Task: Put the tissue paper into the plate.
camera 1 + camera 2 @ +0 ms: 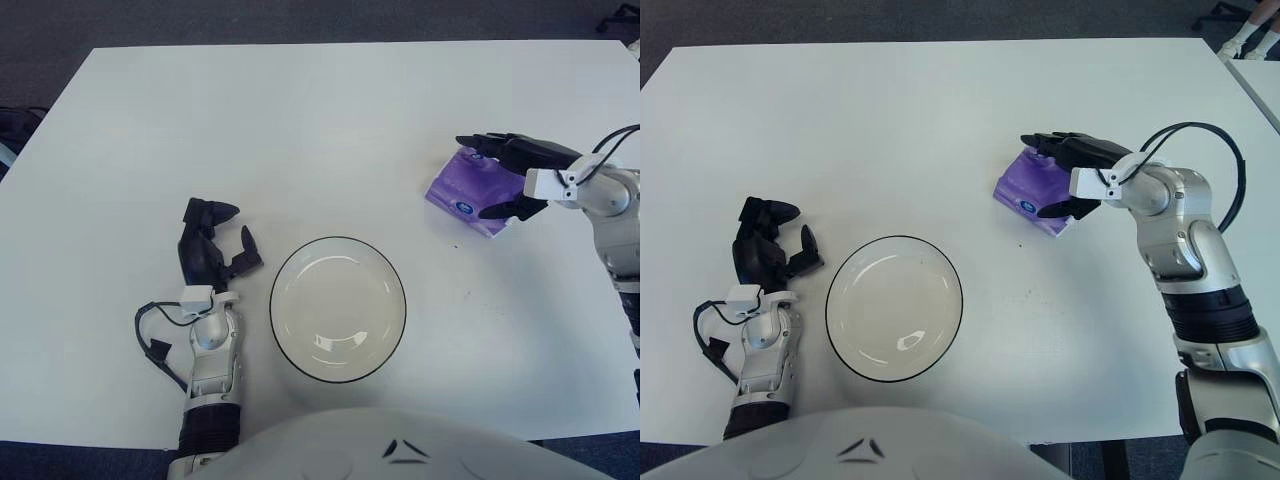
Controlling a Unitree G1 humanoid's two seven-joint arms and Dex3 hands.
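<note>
We see a white tabletop [300, 130] filling most of the view, with dark grey carpeted floor [300, 20] beyond its far edge and corners.

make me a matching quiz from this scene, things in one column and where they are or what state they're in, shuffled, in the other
Things:
1. plate
2. tissue pack
3. left hand
4. right hand

Places or states:
A. purple, lying on the table's right side
B. empty, near the table's front edge
C. fingers spread over and around the purple pack
D. idle beside the plate, on its left

Pairs: 1-B, 2-A, 3-D, 4-C
</note>
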